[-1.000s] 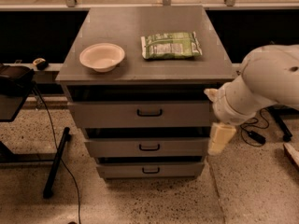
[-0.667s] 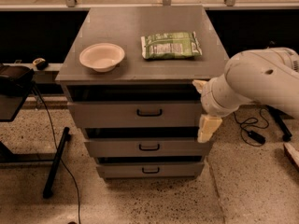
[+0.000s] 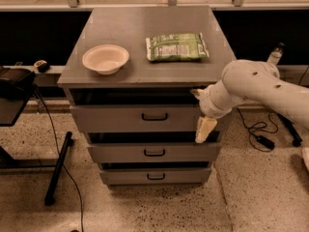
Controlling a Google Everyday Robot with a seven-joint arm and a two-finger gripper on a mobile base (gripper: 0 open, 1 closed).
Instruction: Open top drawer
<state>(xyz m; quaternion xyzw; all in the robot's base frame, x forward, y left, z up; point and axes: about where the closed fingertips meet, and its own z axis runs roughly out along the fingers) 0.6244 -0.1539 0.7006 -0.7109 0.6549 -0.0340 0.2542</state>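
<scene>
Green snack packet (image 3: 177, 46) lying flat on the grey cabinet top (image 3: 145, 23), upper centre of the frame. It carries a pale panel of print, but the lettering is too small for me to read, and no brand comes through. Left of it, well apart, sits a cream bowl (image 3: 105, 58), upright.

My white arm (image 3: 256, 83) comes in from the right edge, runs leftward at mid-height, then bends at a rounded joint and drops toward the cabinet. My gripper (image 3: 205, 128) hangs pointing down at the right end of the top drawer (image 3: 116, 119), in front of its lower right corner. It is open.

The top drawer is at the centre of the frame, just under the cabinet top, with a dark gap above its front. Its black handle (image 3: 154, 116) is well left of my gripper. Below are the middle drawer (image 3: 120, 153) and bottom drawer (image 3: 125, 177).
</scene>
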